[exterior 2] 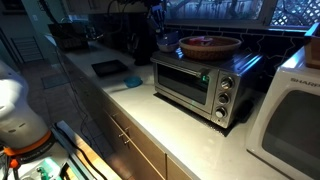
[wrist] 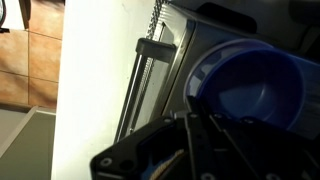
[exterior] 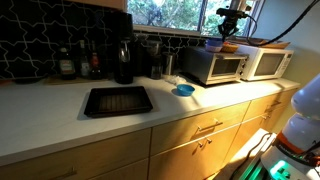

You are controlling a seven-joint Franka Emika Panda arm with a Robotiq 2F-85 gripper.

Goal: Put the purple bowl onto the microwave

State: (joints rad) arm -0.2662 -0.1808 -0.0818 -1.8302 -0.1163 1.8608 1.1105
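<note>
From my station, the gripper (exterior: 231, 28) hangs above the top of the microwave (exterior: 260, 67). In the wrist view the purple bowl (wrist: 250, 88) fills the upper right, mouth towards the camera, its near rim right at the dark fingertips. I cannot tell whether the fingers are apart, together or pinching that rim, as the view is too dim and close. The bowl seems to be on the steel top, beside the orange item (exterior 2: 210, 45).
</note>
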